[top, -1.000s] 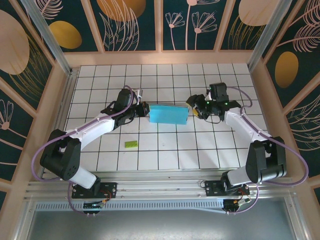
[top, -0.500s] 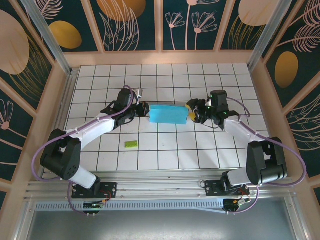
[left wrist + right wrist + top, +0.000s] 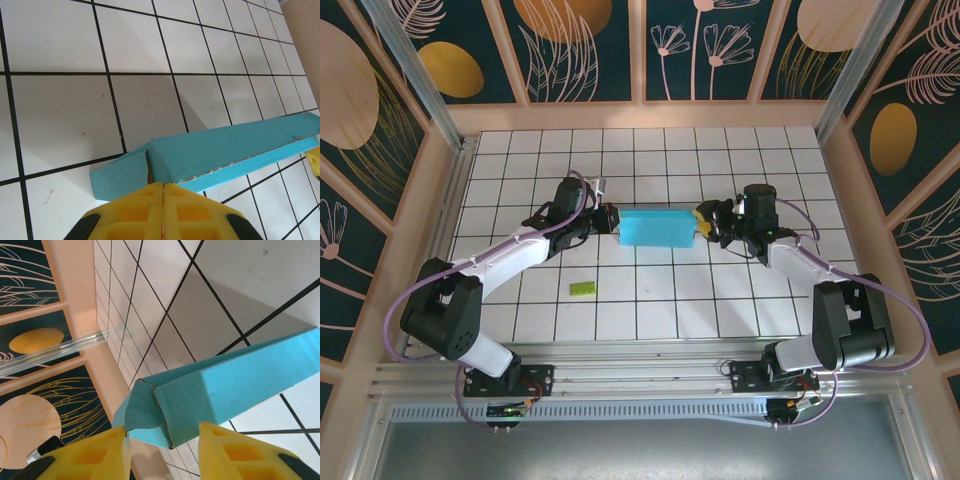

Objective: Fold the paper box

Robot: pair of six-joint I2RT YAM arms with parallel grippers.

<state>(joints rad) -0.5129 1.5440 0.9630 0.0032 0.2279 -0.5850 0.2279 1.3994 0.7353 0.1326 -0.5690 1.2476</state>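
The paper box is a light blue shallow rectangle, two tiles wide, in the middle of the table. My left gripper is at its left end. In the left wrist view its yellow fingers are pressed shut, pinching the thin card edge of the box where an end flap meets the body. My right gripper is at the box's right end. In the right wrist view its jaws straddle that end of the box. One fingertip touches the flap and the other stands apart.
A tiny green rectangular piece lies on the tiles in front of the left arm. The tiled table is fenced by wooden walls on three sides and a metal rail at the near edge.
My right gripper has turned at the box's right end and its jaws have narrowed around it. The left arm and the box have not moved.
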